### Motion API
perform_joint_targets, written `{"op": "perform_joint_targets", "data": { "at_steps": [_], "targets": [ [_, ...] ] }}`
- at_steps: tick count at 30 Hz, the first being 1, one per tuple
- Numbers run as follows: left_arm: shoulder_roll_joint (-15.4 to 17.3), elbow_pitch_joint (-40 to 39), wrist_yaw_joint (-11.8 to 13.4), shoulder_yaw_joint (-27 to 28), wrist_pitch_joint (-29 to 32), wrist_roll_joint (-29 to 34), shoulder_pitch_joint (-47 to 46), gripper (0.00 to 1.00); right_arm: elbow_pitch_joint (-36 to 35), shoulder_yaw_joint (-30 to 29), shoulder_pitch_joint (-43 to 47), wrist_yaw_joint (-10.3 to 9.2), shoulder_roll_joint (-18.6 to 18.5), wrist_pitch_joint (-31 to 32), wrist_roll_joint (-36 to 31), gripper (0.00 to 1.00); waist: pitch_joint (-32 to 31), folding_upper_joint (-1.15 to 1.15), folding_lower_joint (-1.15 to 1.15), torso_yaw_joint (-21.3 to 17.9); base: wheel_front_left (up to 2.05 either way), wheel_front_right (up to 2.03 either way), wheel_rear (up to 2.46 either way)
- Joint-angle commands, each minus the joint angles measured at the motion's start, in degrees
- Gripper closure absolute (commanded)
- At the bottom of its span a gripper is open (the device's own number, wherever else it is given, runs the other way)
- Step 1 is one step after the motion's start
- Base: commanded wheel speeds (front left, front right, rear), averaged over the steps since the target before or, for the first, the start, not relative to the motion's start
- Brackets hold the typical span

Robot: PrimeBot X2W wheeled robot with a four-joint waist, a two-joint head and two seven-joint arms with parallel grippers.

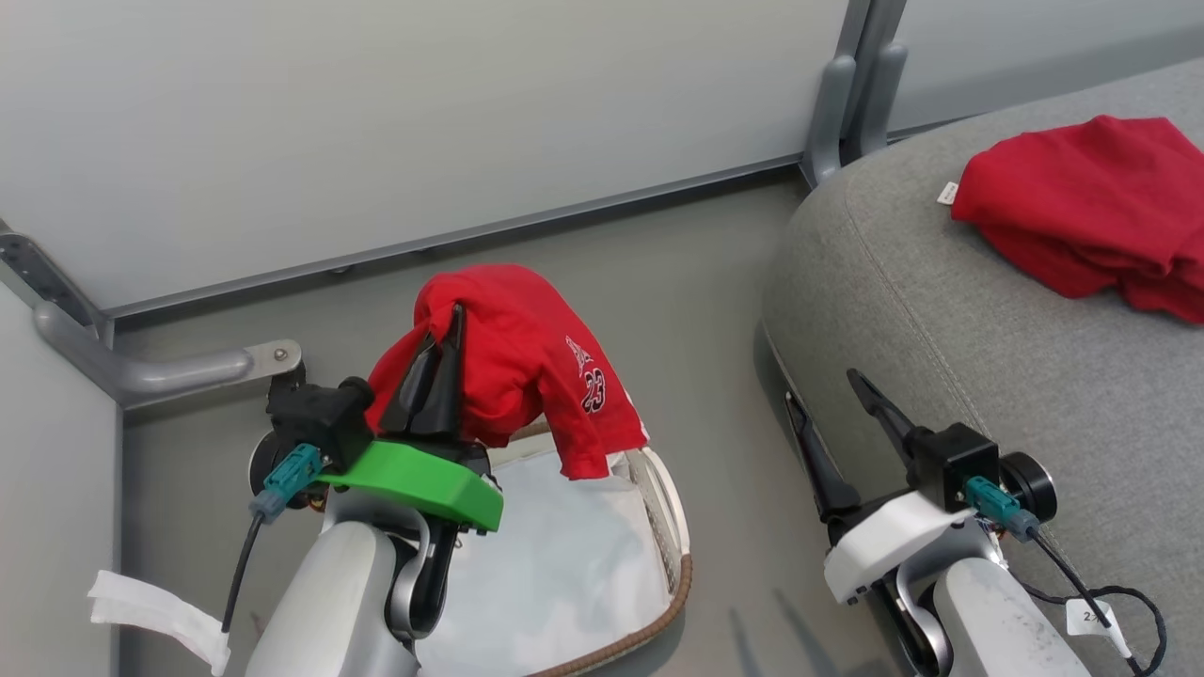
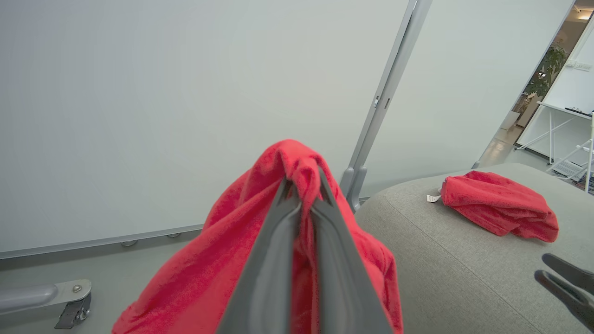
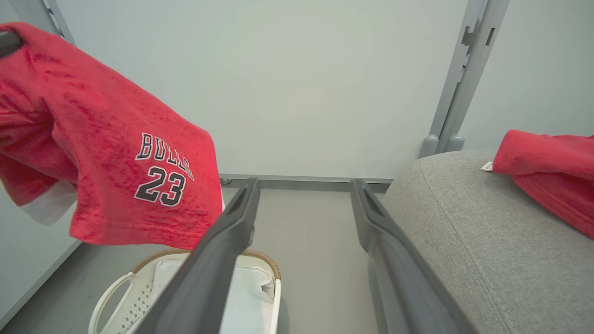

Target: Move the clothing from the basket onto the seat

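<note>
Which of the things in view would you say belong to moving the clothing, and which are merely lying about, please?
Belong to the job:
red jersey, hanging from the shut left gripper
second red garment, already on the seat
basket
right gripper, open

Just there:
grey partition foot
white paper strip
pale wall panels

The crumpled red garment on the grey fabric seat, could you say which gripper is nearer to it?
Right. The right gripper hangs open at the seat's edge, near that garment; the left gripper holds a red jersey over the white basket.
</note>
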Motion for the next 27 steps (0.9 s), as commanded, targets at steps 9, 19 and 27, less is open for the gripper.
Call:
{"op": "perform_joint_targets", "data": {
  "at_steps": [9, 19, 27],
  "targets": [
    [0.1, -5.8, 1.3, -1.0, -0.1, -0.8, 1.4, 1.00, 1.4, 6.2, 2.9, -0.08, -0.2, 0.0, 0.9, 0.00, -4.0, 0.00, 0.01, 2.8, 0.00, 0.00, 0.00],
    [0.0, -7.2, 1.7, -3.4, -0.1, -1.6, 0.5, 1.00, 0.1, 18.4, -4.2, -0.08, -0.3, 0.0, 7.0, 0.00, -3.1, 0.00, 0.01, 4.7, 0.00, 0.00, 0.00],
    [0.1, -7.1, 1.5, -6.6, -0.1, -2.3, -1.4, 1.00, 4.1, 26.3, -12.9, -0.08, -0.2, 0.0, 9.3, 0.00, -1.8, 0.00, 0.01, 7.7, 0.00, 0.00, 0.00]
  ]
}}
